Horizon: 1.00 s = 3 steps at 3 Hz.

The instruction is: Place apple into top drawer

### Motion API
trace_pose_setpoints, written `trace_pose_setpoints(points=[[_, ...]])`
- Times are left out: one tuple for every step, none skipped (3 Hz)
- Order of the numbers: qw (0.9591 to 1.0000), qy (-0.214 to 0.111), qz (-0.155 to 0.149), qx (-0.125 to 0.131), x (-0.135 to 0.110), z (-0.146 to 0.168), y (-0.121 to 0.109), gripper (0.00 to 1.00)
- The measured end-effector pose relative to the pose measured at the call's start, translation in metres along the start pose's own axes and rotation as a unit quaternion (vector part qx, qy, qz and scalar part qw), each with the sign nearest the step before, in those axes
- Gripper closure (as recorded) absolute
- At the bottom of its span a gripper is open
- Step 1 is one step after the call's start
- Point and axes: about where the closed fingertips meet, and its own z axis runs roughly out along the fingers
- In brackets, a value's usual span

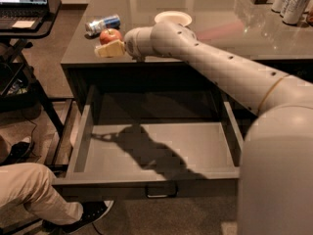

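The red apple [110, 34] sits near the front left edge of the dark counter [220, 33]. My gripper [109, 49] is at the end of the long beige arm [205, 58]. It is right at the apple's near side, over the counter's front edge. The top drawer [88, 146] is pulled fully open below the counter. It is wide and shallow with a grey floor, and the arm's shadow falls inside it. Its front panel carries a small metal bar handle [161, 190].
A blue soda can [102, 23] lies on its side just behind the apple. A white bowl [172, 17] sits mid-counter and several cans [289, 1] stand at the far right. A laptop stand [24, 13] and a seated person's leg [34, 192] are at the left.
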Motion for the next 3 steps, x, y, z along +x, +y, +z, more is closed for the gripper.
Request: trace_pose_setpoints(points=[[0.9998,-0.016,-0.011,0.000,0.000,0.027,-0.007,0.19],[0.9991,-0.039,-0.016,-0.006,-0.006,0.047,-0.009,0.42],[0.9983,-0.055,-0.013,-0.014,-0.008,0.057,-0.008,0.66]])
